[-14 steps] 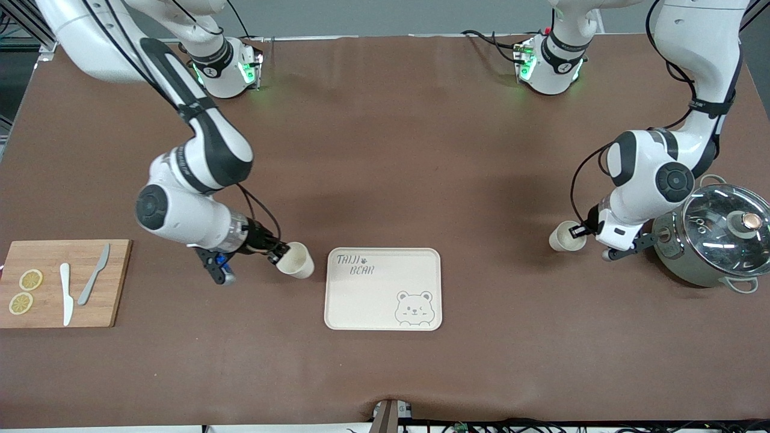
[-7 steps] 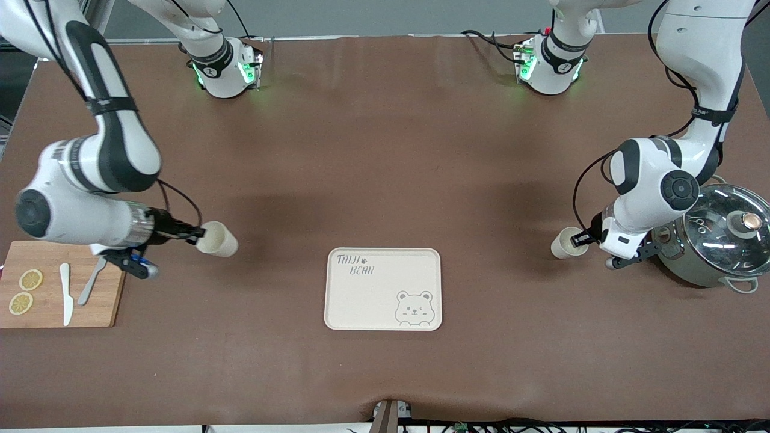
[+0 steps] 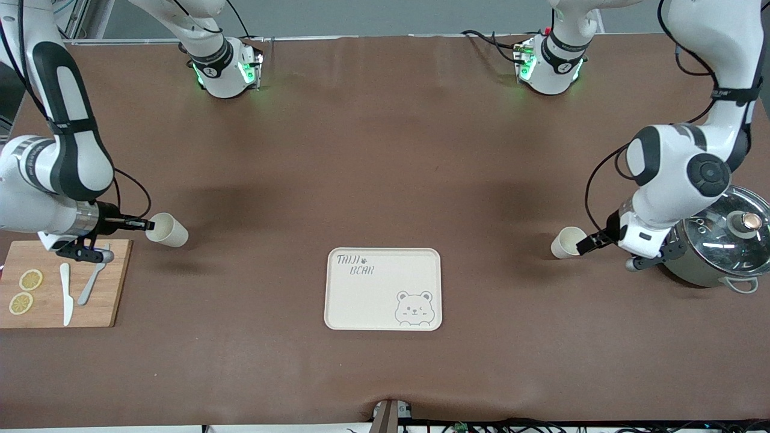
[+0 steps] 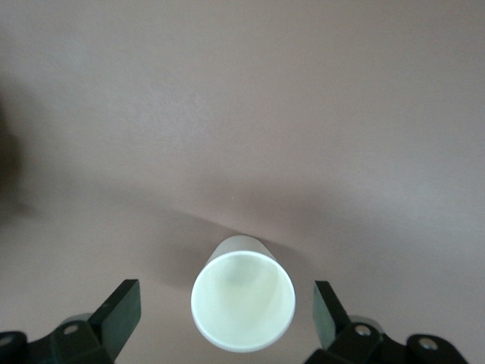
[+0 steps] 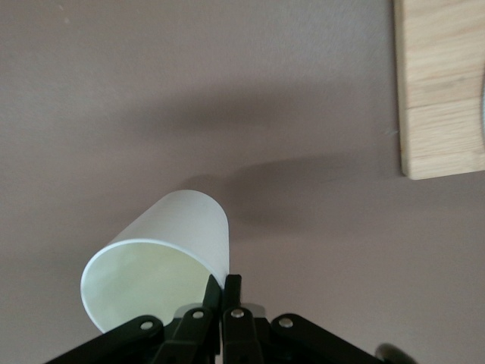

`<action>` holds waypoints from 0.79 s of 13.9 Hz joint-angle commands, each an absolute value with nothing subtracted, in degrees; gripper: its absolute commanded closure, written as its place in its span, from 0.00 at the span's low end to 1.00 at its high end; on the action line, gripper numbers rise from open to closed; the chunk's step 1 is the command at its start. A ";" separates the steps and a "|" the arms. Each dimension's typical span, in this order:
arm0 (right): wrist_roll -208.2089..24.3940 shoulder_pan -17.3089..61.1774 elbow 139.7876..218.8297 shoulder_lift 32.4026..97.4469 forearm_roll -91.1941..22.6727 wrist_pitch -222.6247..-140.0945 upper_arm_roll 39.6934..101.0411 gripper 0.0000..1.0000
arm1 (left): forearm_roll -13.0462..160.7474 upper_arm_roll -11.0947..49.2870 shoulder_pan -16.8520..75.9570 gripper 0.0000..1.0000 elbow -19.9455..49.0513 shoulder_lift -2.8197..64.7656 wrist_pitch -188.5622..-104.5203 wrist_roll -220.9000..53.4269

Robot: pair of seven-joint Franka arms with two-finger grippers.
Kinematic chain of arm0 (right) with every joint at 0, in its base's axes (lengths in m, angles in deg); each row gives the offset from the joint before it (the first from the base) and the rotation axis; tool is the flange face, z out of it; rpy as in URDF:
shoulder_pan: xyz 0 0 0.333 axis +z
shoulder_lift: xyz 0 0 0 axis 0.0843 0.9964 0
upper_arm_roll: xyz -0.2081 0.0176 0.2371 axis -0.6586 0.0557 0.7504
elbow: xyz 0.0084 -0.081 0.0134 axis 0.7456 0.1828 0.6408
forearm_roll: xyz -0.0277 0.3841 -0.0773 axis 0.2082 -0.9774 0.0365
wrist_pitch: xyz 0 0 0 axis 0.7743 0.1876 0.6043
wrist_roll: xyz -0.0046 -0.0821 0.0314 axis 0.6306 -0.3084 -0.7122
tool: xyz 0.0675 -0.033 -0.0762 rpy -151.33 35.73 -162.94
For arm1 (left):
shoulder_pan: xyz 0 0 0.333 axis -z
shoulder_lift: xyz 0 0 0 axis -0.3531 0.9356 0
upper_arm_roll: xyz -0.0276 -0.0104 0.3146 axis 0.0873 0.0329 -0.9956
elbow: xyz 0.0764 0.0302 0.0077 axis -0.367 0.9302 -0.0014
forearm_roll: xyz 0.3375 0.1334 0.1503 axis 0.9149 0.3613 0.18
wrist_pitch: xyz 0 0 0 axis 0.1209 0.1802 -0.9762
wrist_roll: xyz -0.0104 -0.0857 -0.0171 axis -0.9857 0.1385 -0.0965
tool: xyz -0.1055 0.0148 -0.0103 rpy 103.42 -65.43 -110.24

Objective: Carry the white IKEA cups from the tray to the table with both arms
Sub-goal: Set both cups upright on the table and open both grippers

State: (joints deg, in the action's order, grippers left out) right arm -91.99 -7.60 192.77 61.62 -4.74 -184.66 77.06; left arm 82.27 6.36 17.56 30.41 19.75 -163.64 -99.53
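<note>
Nearest the front camera: the tray (image 3: 361,300), bare, both cups already off it.

Farther from that camera, toward the right arm's end of the worktop (image 3: 385,150): the wooden cutting board (image 3: 111,282) with two lemon slices (image 3: 25,291), a white knife (image 3: 66,293) and a grey knife (image 3: 93,281). Just above the board's edge, the right pincer (image 3: 146,225), clamped shut on the rim of one white cup (image 3: 166,230); cup tilted, carried in the air over bare worktop between board and tray, seemingly not yet set down.

Toward the left arm's end: the other white cup (image 3: 564,242), upright on the worktop, well apart from the tray. Left pincer (image 3: 583,246) spread wide above it, fingers (image 4: 121,312) clear of the cup wall on both sides, no contact. Beside it, a steel pot (image 3: 716,246) under a glass lid.

Farthest off: the two green-lit bases.

Step in hand, as a judgement: release done on the left side, placement pending on the right. Next move: straight retreat for the left pincer, without brushing the cup or the pot; for the right, levelling of the tilted cup, descent until the base meets the worktop clear of the board, then opening.
</note>
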 commanded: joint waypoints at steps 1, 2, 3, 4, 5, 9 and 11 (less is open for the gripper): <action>-92.50 -7.38 194.98 61.06 -4.45 -185.79 76.96 1.00 | 83.37 6.57 17.43 0.00 26.40 16.69 -154.66 -99.26; -92.50 -7.38 195.42 61.15 -4.45 -186.23 76.87 1.00 | 83.37 6.66 17.43 0.00 23.76 16.34 -150.88 -99.26; -92.50 -7.47 195.51 61.58 -4.45 -186.15 76.78 1.00 | 83.37 6.66 17.43 0.00 21.30 16.34 -147.45 -99.35; -92.59 -7.64 195.51 61.76 -4.45 -186.06 76.78 1.00 | 83.37 6.66 17.43 0.00 18.67 16.34 -144.02 -99.35; -92.59 -7.73 195.60 62.02 -4.45 -185.63 76.70 1.00 | 83.46 6.57 17.51 0.00 16.38 16.34 -140.86 -99.35; -92.50 -7.73 196.83 62.73 -4.45 -185.89 76.70 1.00 | 83.46 6.57 17.34 0.00 8.64 16.25 -131.53 -99.00; -92.50 -7.82 196.74 63.08 -4.45 -185.89 76.70 0.91 | 82.67 6.57 17.07 0.00 3.90 16.25 -127.05 -96.54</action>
State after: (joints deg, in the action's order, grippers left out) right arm -91.99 -7.53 196.33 63.16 -4.74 -185.50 76.70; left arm 82.27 6.36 17.46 9.08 15.79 -131.76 -98.61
